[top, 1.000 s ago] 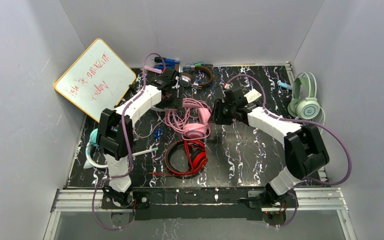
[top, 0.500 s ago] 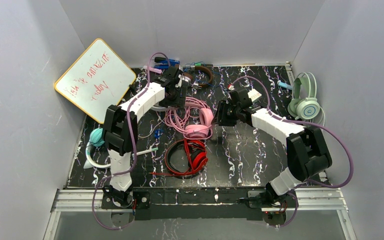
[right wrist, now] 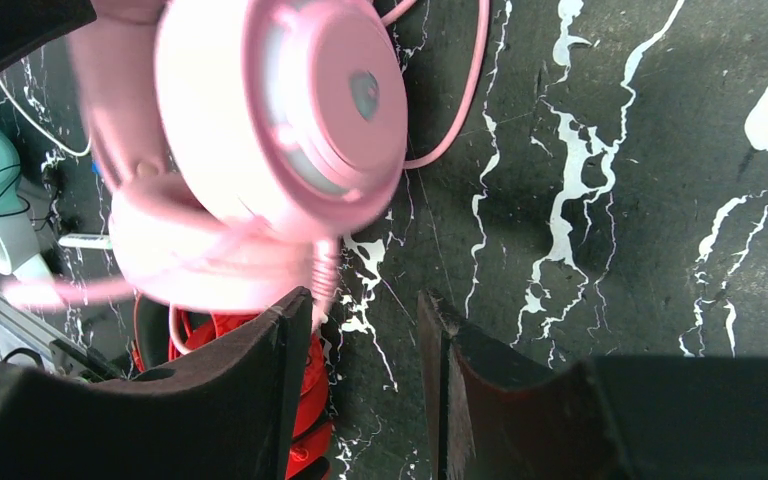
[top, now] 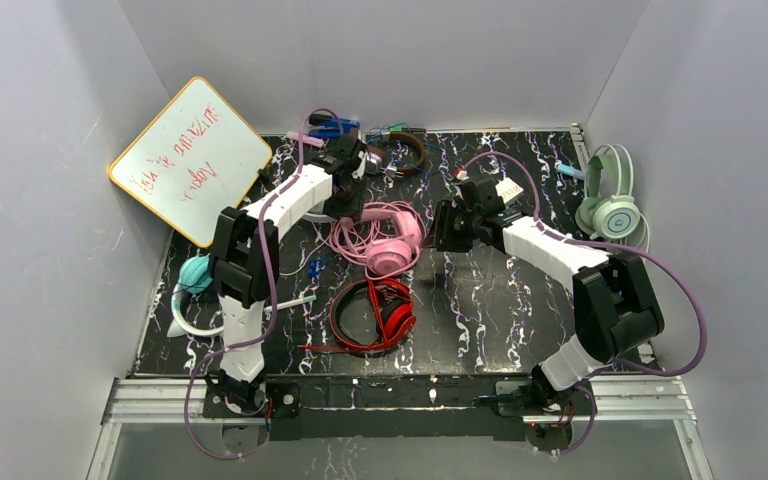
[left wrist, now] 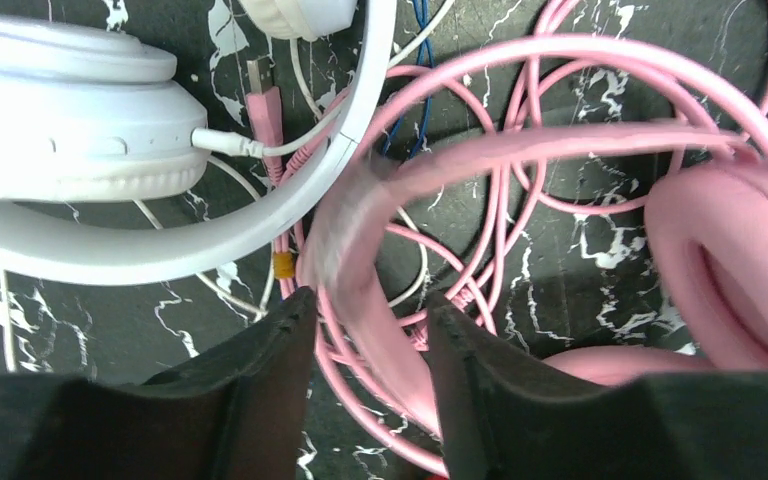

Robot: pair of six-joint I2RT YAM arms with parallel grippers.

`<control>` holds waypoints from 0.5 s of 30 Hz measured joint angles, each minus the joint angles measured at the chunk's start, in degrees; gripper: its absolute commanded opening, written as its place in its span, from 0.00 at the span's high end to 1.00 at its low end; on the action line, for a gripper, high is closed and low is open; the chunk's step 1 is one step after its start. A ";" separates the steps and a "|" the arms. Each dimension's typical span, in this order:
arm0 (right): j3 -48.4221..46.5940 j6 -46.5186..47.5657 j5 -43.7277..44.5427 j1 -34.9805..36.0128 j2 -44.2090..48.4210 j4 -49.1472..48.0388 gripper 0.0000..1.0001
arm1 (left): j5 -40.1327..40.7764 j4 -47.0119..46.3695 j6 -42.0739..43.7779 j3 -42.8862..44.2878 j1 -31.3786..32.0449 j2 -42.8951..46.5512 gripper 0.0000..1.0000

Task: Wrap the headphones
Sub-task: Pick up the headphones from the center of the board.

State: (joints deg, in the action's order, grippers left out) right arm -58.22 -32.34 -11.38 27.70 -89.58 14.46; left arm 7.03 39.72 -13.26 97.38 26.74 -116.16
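The pink headphones lie mid-table amid their own tangled pink cord. My left gripper stands over their headband. In the left wrist view my left gripper has its jaws closing around the pink headband and a loop of cord, and the band is motion-blurred. The white headphones lie just beside it. My right gripper is open and empty to the right of the pink cups. In the right wrist view my right gripper has bare table between its jaws, and a blurred pink cup is close ahead.
Red headphones lie in front of the pink ones. Teal headphones are at the left edge, mint green ones at the right edge and brown ones at the back. A whiteboard leans at the back left.
My left gripper has been closing on the pink headband. The pink cups have shifted and turned since half a second ago. My right gripper drew slightly right, then stayed still.
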 measured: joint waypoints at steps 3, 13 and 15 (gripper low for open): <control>0.00 0.00 -0.22 0.00 0.02 0.00 0.49 | -0.20 0.52 0.76 1.05 0.00 -1.49 1.00; 0.00 1.18 -0.28 -0.13 5.09 1.11 0.25 | 2.99 3.87 1.70 2.84 0.00 -1.14 1.00; 0.07 1.53 0.09 -0.22 9.14 0.79 0.20 | 3.89 4.26 1.66 2.23 0.00 2.05 1.00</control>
State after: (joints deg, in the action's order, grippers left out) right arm -58.15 -30.81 -11.29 27.49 -80.44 15.25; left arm 10.92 43.99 -11.60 99.61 26.74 -114.10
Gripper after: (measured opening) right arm 0.746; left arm 0.007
